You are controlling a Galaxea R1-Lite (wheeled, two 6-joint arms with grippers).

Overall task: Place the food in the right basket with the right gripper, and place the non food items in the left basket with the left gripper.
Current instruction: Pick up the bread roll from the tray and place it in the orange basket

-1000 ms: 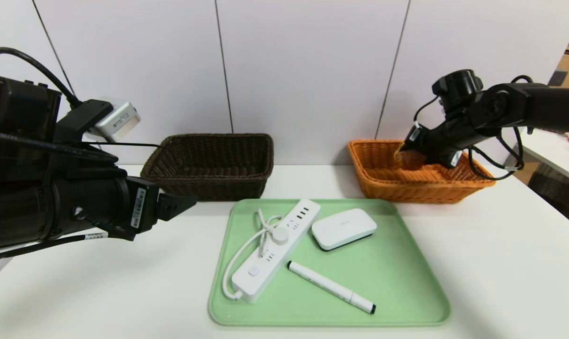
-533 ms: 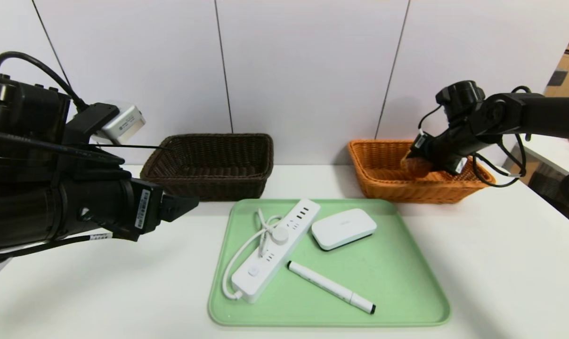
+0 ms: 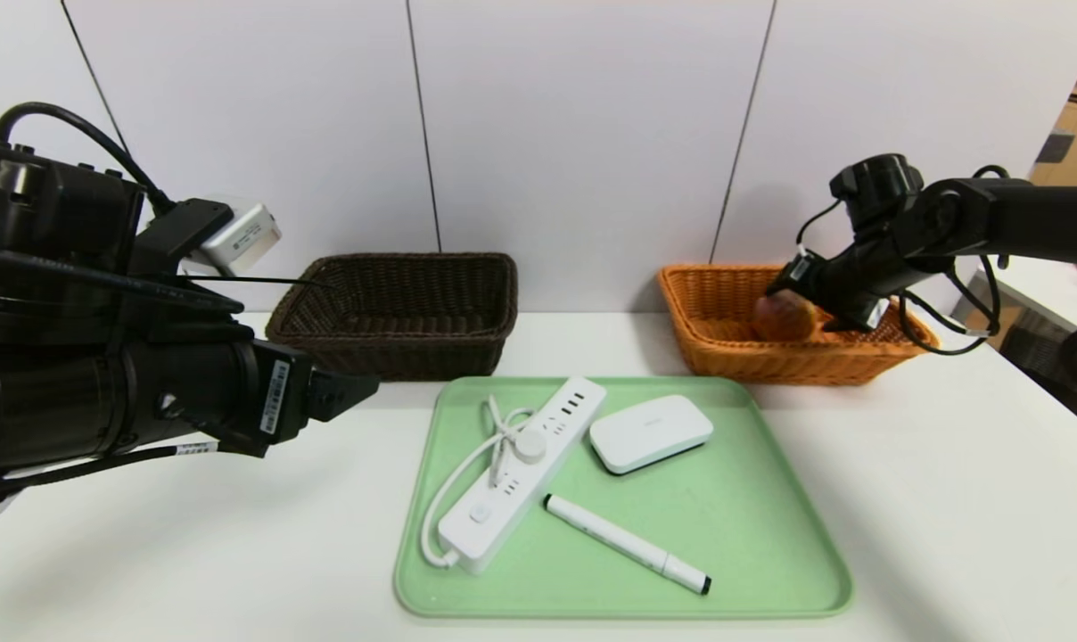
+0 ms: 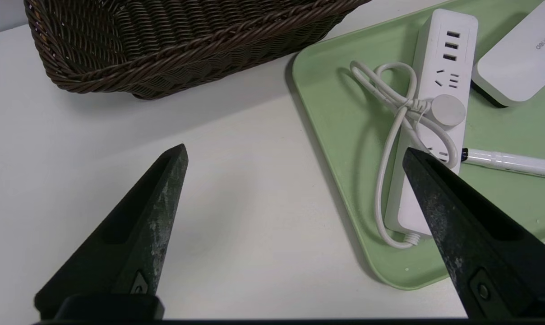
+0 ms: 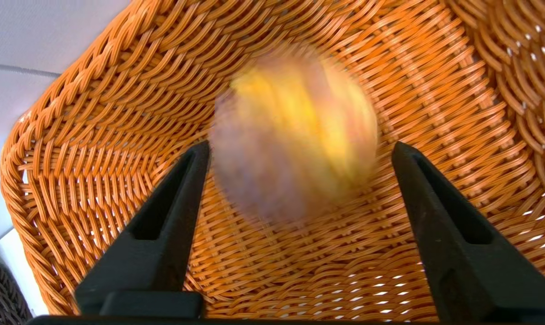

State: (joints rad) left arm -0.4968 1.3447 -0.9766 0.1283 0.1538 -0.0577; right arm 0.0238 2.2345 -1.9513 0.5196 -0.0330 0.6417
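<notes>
The black right gripper (image 5: 303, 146) is over the orange woven basket (image 3: 806, 357), and its two fingers are spread wide. The round red and yellow fruit (image 3: 784, 316) is in the orange basket, near the basket's middle, and it looks blurry from the right wrist. The black left gripper (image 4: 295, 149) is over the white desk (image 3: 324, 553), near the left edge of the green tray, and its fingers are spread wide with nothing between them. The dark brown woven basket (image 3: 396, 348) sits behind the tray's back left corner. On the green flat tray (image 3: 770, 535), the long white power strip (image 3: 521, 481) lies slanted along the left side, with its white cord looped on it. The white rounded box (image 3: 652, 433) is near the back edge, just beside the strip. The white marker with black ends (image 3: 628, 543) lies slanted nearer the front edge.
</notes>
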